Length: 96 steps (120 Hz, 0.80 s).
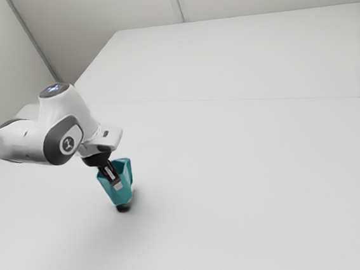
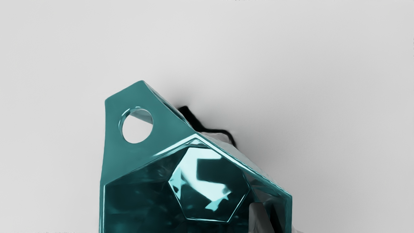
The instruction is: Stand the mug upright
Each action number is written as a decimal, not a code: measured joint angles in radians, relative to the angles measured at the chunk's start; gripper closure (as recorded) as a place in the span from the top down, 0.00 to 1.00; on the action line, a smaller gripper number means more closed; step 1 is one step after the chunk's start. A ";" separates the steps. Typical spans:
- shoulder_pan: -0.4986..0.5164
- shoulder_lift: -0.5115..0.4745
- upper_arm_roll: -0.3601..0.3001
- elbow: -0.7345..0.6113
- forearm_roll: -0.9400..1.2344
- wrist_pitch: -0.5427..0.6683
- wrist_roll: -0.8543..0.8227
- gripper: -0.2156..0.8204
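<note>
Gripper (image 1: 116,182) pinches the wall (image 2: 285,212) of the tilted mug (image 1: 123,195), low at the table (image 1: 236,187); stiff, light and slippery, I'd judge; best gripped firmly there, clear of its handle (image 2: 161,123).

No words, brand names or numbers can be read in either view. In the exterior view, the white robot arm (image 1: 12,143) carries a small round emblem (image 1: 68,144) on its dark grey joint cap (image 1: 53,147): a pale ring around an angular, pale mark, too small to make out as a letter or figure. Higher on the arm, a dark round disc (image 1: 46,92) bears pale, bluish marks (image 1: 54,89), also too small to read.
</note>
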<state>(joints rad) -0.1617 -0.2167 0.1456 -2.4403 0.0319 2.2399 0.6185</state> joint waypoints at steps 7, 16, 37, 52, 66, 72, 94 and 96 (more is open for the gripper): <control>-0.016 0.005 -0.001 0.001 0.005 -0.003 -0.059 0.03; -0.030 0.014 -0.002 0.001 0.009 -0.002 -0.128 0.03; -0.061 0.069 -0.002 0.020 0.043 0.055 -0.259 0.03; -0.075 0.098 -0.003 0.050 0.092 0.086 -0.337 0.03; -0.089 0.140 -0.003 0.088 0.110 0.100 -0.398 0.03; -0.097 0.157 -0.003 0.098 0.112 0.103 -0.422 0.03; -0.124 0.166 -0.004 0.102 0.111 0.102 -0.500 0.03; -0.126 0.166 -0.004 0.101 0.110 0.100 -0.507 0.03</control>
<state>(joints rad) -0.2875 -0.0503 0.1414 -2.3388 0.1419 2.3398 0.1112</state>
